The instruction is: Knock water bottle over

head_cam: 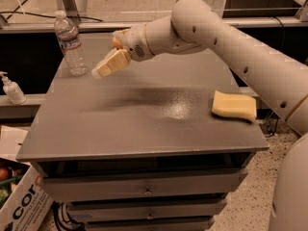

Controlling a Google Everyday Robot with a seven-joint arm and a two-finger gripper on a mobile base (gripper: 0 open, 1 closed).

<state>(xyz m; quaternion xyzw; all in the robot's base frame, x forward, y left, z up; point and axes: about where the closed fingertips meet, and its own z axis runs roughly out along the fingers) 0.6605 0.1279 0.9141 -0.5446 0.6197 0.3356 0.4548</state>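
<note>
The water bottle [70, 43] is clear ribbed plastic with a white cap and a white label. It stands upright at the far left corner of the grey table [144, 124]. My gripper [98, 72] hangs above the table just to the right of the bottle, a short gap away, not touching it. Its tan fingers [111, 63] point down and left toward the bottle's lower half.
A yellow sponge [234, 105] lies near the table's right edge. An orange fruit [116, 43] sits at the back, mostly hidden behind my wrist. A small white pump bottle [11, 89] stands on a lower ledge at left. A cardboard box [21, 206] sits on the floor.
</note>
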